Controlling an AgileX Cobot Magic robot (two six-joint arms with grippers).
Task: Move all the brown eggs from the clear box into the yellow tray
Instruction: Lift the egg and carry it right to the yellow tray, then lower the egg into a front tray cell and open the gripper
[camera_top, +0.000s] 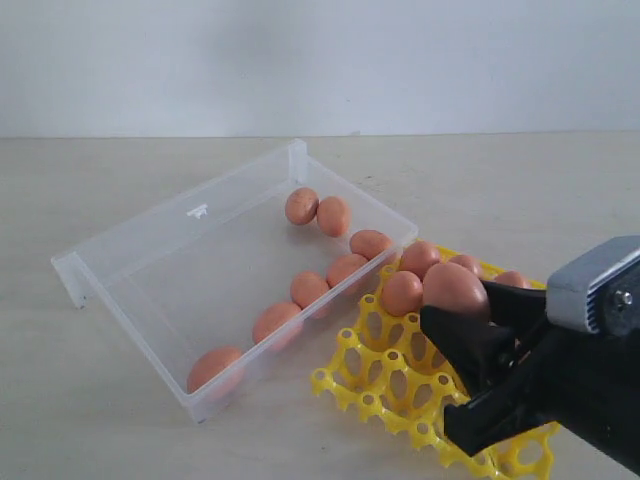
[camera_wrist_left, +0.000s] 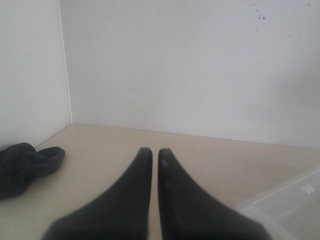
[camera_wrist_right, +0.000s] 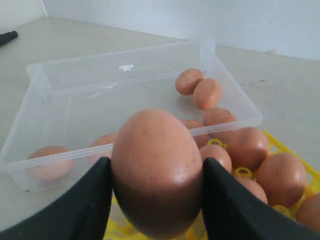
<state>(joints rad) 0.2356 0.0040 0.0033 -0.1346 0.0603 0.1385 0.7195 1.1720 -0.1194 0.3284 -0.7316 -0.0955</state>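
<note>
We see one brown egg (camera_wrist_right: 155, 145) clamped between the two black fingers of the right gripper (camera_wrist_right: 156, 192), which presses on it from both sides. In the exterior view this egg (camera_top: 455, 288) hangs in the right gripper (camera_top: 468, 312) over the yellow tray (camera_top: 380, 385), near the tray's side that faces the clear box (camera_top: 130, 240).

We count seven more brown eggs lying in the box. Two (camera_top: 317, 211) touch each other near its far end, and the other five (camera_top: 309, 289) run in a loose line along the wall beside the tray. Several eggs (camera_top: 420, 258) already sit in the tray's far cups, while the near cups stand bare.

The box lies at an angle on the pale table (camera_top: 120, 430), with the tray just beside its right-hand wall.

In its own wrist view, the left gripper (camera_wrist_left: 155, 155) has its dark fingers drawn together with only a thin slit between them and nothing in it. It hangs over the table. A corner of the box (camera_wrist_left: 290, 200) shows to one side and a dark cloth (camera_wrist_left: 25, 167) lies well apart on the other.
</note>
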